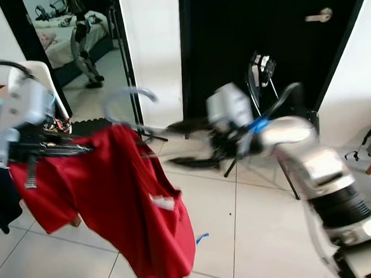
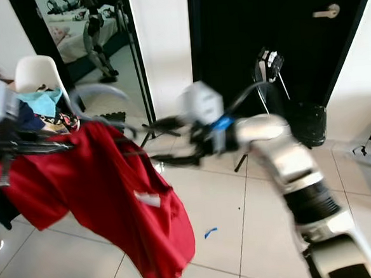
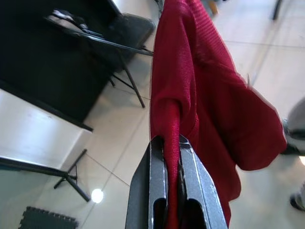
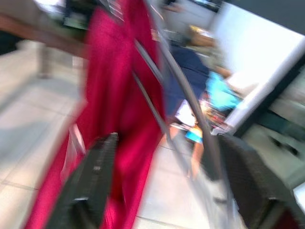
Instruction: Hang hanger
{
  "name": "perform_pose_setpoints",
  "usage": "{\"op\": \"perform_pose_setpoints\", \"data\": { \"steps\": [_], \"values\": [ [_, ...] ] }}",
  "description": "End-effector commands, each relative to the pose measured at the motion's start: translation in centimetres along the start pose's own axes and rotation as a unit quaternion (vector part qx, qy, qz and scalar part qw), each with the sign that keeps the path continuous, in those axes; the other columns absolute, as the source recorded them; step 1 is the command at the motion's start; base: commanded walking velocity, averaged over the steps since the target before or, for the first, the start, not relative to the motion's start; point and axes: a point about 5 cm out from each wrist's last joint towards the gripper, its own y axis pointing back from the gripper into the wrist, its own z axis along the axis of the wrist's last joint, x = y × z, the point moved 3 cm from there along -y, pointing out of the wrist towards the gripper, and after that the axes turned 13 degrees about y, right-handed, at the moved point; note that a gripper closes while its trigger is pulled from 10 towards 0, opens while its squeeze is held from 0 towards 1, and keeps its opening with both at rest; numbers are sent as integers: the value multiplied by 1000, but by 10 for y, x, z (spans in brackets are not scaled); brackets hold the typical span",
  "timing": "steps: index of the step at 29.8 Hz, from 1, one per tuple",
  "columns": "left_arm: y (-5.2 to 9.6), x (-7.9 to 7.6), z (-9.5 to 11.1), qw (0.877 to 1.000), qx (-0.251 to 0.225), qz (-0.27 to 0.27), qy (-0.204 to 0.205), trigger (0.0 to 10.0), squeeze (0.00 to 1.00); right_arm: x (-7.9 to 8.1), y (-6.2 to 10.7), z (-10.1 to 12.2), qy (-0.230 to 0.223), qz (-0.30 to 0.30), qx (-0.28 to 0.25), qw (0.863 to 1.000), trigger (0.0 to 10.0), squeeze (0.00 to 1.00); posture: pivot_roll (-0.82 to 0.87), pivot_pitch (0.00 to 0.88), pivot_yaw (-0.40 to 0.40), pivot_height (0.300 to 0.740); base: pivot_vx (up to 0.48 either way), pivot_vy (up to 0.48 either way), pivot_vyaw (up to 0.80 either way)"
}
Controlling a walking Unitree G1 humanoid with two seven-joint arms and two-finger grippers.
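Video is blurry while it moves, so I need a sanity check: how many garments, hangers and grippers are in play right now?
Red shirt: 1, pinched by the left gripper.
Hanger: 1, grey, carrying the shirt.
Grippers: 2; the right gripper is open around the hanger's bars.
Total: 4

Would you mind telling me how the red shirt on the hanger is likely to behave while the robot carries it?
The red shirt will probably stay floppy: it drapes in loose folds below the hanger. It seems light, since the left gripper holds a bunched fold pinched between its fingers. It may swing or slide along the hanger, as the open right gripper only straddles it.
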Motion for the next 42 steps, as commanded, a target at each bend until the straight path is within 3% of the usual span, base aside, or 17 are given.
{"op": "perform_pose_setpoints", "data": {
  "steps": [1, 5, 7, 9, 10, 11, 12, 13, 14, 15, 18, 19, 21, 22, 32, 35, 42],
  "values": [
    [17, 8, 11, 1000, -22, 18, 2, 0, 0, -11, 13, 3, 1, -28, -4, 1000, 10000, 1000, 15, 0, 22, 740, 0, 0, 0],
    [34, 16, 8, 999, -24, 38, 19, 0, 0, -20, 38, 2, -21, -66, -9, 998, 10000, 1000, 3, 0, 27, 740, 0, 0, 0],
    [41, 18, 7, 998, -29, 44, 25, 0, 0, -13, 47, 1, -38, -59, -14, 997, 10000, 1000, -3, 0, 31, 740, 0, 0, 0],
    [41, 18, 7, 998, -29, 44, 25, 0, 0, -13, 47, 1, -38, -59, -14, 997, 10000, 1000, -3, 0, 31, 740, 0, 0, 0],
    [44, 18, 10, 998, -41, 39, 31, 235, 0, 2, 49, -2, -57, -27, -14, 998, 10000, 1000, -7, 0, 32, 740, 0, 0, 0],
    [44, 18, 10, 998, -41, 39, 31, 235, 0, 2, 49, -2, -57, -27, -14, 998, 10000, 1000, -7, 0, 32, 740, 0, 0, 0],
    [45, 17, 13, 997, -56, 29, 33, 1176, 0, 22, 45, -5, -78, 22, -13, 997, 10000, 1000, -9, 0, 32, 740, 0, 0, 0],
    [43, 14, 20, 996, -75, 11, 36, 2157, 0, 43, 37, -8, -98, 69, -14, 993, 10000, 157, -10, 0, 34, 740, 0, 0, 0],
    [42, 12, 25, 995, -88, -2, 37, 2157, 0, 55, 31, -10, -109, 96, -16, 989, 10000, 157, -10, 0, 34, 740, 0, 0, 0],
    [41, 11, 30, 994, -101, -15, 36, 2588, 0, 63, 22, -9, -116, 111, -25, 987, 10000, 0, -10, 0, 34, 740, 0, 0, 0],
    [40, 10, 35, 993, -113, -27, 36, 2588, 0, 68, 15, -7, -118, 118, -36, 985, 10000, 0, -10, 0, 34, 740, 0, 0, 0],
    [38, 8, 38, 991, -119, -40, 36, 3451, 0, 69, 5, -3, -118, 114, -55, 985, 10000, 0, -8, 0, 34, 740, 0, 0, 0],
    [36, 7, 40, 991, -120, -51, 34, 3608, 0, 69, -4, 1, -118, 108, -75, 984, 10000, 0, -7, 0, 32, 740, 0, 0, 0],
    [32, 5, 42, 990, -118, -70, 33, 3765, 0, 64, -23, 10, -118, 80, -112, 983, 10000, 0, -8, 0, 35, 740, 0, 0, 0],
    [28, 1, 41, 990, -111, -86, 34, 3843, 0, 50, -38, 22, -130, 30, -150, 980, 10000, 0, -8, 0, 31, 740, 0, 0, 0],
    [25, 0, 39, 990, -109, -88, 35, 3843, 0, 46, -43, 37, -144, 31, -192, 970, 10000, 0, -7, 0, 27, 740, 0, 0, 0],
    [8, -3, 47, 986, -132, -102, 20, 3451, 0, 73, -75, 61, -167, 92, -246, 950, 10000, 0, 4, 0, 22, 740, 0, 0, 0]
  ]
}}
